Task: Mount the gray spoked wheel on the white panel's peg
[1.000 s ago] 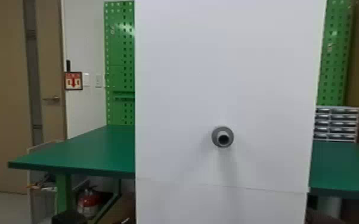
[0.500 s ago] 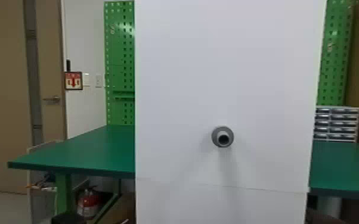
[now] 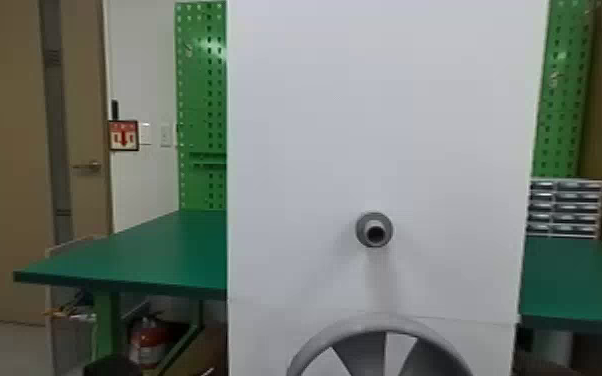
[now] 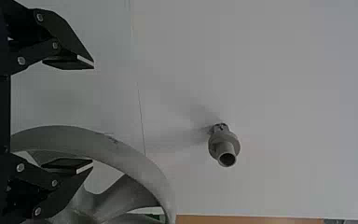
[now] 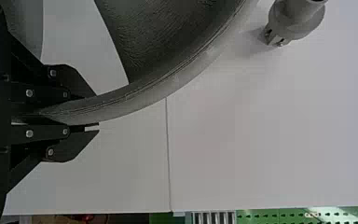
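The gray spoked wheel point(image 3: 380, 322) rises at the head view's bottom edge, below the peg point(image 3: 374, 230) on the white panel point(image 3: 315, 150). In the right wrist view my right gripper point(image 5: 95, 112) is shut on the rim of the wheel point(image 5: 168, 81), with the peg point(image 5: 296, 18) off the wheel's edge. My left gripper point(image 4: 93, 114) stands open in the left wrist view, its fingers wide apart with nothing clamped between them. The wheel point(image 4: 135, 170) lies partly behind its lower finger, and the peg point(image 4: 224, 147) is farther out, apart from the wheel.
Green tables point(image 3: 130, 255) extend on both sides of the panel, with green pegboards behind. A drawer unit point(image 3: 577, 207) stands on the right table. Beneath the left table are a fire extinguisher point(image 3: 149, 342) and a cart.
The wheel's upper part has come up into the head view from below, under the peg. Peg and panel have kept their places.
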